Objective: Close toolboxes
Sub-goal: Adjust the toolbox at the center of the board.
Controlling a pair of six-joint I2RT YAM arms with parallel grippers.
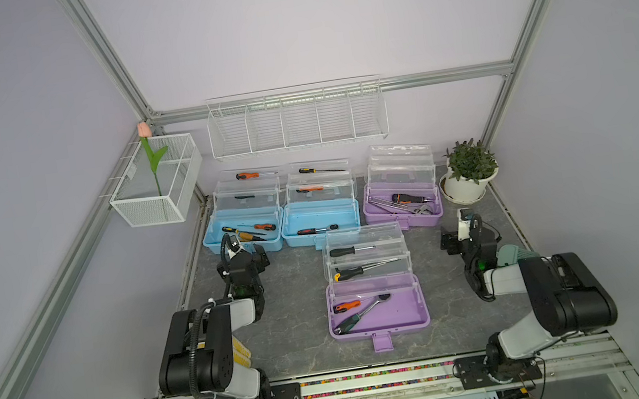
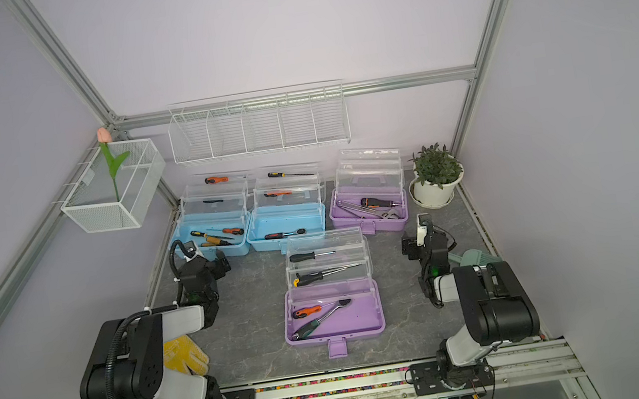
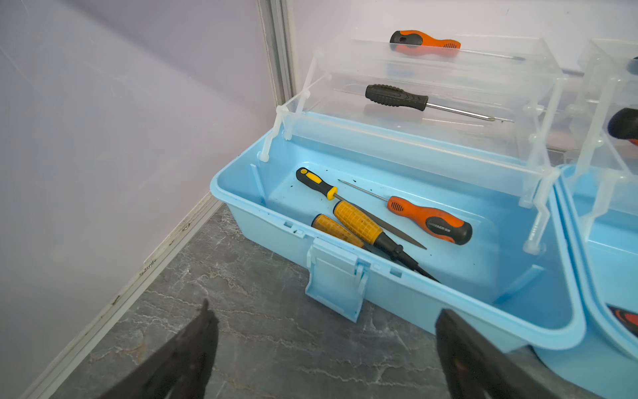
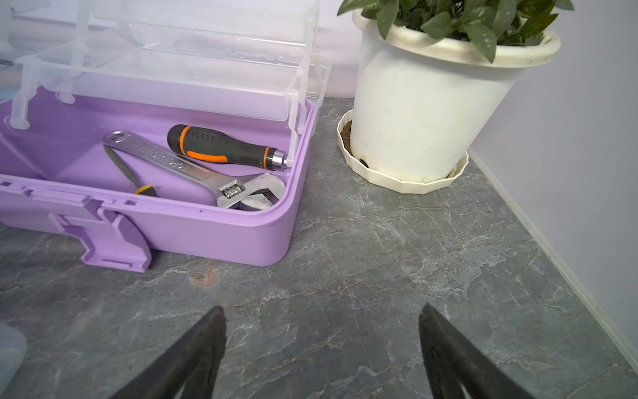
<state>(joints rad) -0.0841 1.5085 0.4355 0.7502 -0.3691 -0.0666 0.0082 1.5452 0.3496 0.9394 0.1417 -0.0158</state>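
toolboxes stand open on the table (image 1: 298,337), clear trays fanned back: corner blue toolbox (image 1: 211,236) at eleven o'clock, second blue toolbox (image 1: 321,213) at twelve, far purple toolbox (image 1: 408,220) at one, near purple toolbox (image 1: 391,312) at centre. left gripper (image 3: 326,314) hovers spread and empty before the corner box's latch (image 3: 335,276); right gripper (image 4: 322,311) likewise, at five o'clock of the far purple one. each looks light, stiff and slick, with loose tools (image 3: 359,221) inside; i would push the top clear tray (image 3: 500,76) forward by its rim, not pinch it.
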